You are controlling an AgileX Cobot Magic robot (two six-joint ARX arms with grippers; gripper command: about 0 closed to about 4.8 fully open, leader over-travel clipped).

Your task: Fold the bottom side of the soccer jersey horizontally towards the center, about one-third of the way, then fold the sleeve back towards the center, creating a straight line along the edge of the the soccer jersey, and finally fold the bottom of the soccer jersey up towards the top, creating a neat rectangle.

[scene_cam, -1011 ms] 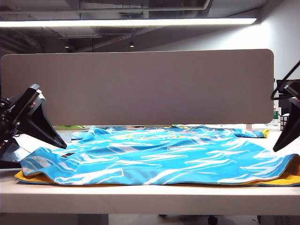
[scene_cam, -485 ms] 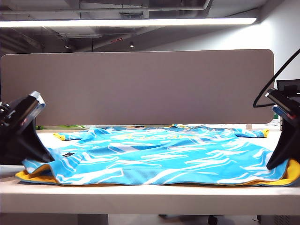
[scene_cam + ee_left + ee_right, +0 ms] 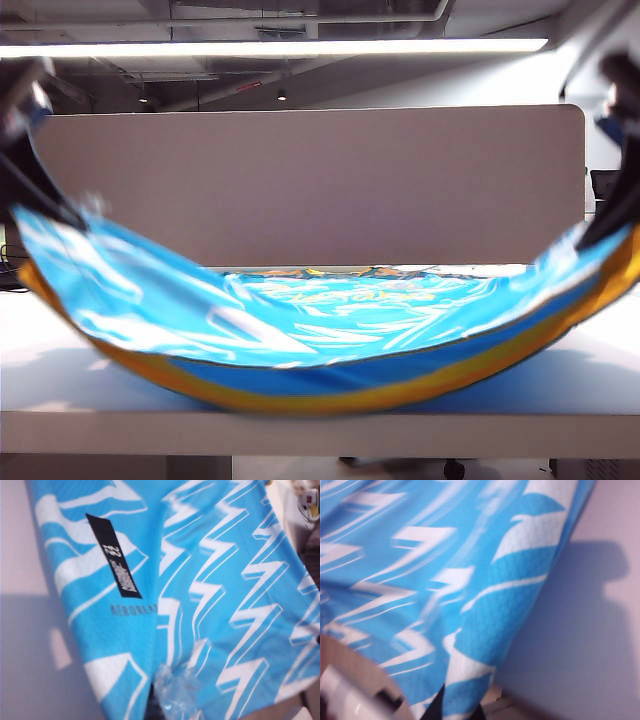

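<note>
We see the soccer jersey [image 3: 330, 310] in sky blue with white zigzag streaks and yellow lettering, its sagging bottom edge [image 3: 330, 395] banded yellow. A black label [image 3: 114, 555] sits on the blue. The surface [image 3: 300, 435] is white, the screen [image 3: 320, 180] behind grey-beige.

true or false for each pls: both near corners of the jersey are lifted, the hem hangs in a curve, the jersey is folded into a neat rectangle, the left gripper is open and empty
1. Both near corners of the soccer jersey are lifted: true, the left gripper and right gripper hold them up at the sides.
2. The bottom of the soccer jersey hangs in a curve: true, sagging lowest mid-table.
3. The jersey is folded into a neat rectangle: false, it hangs unfolded like a hammock.
4. The left gripper is open and empty: false, it is shut on jersey fabric.
</note>
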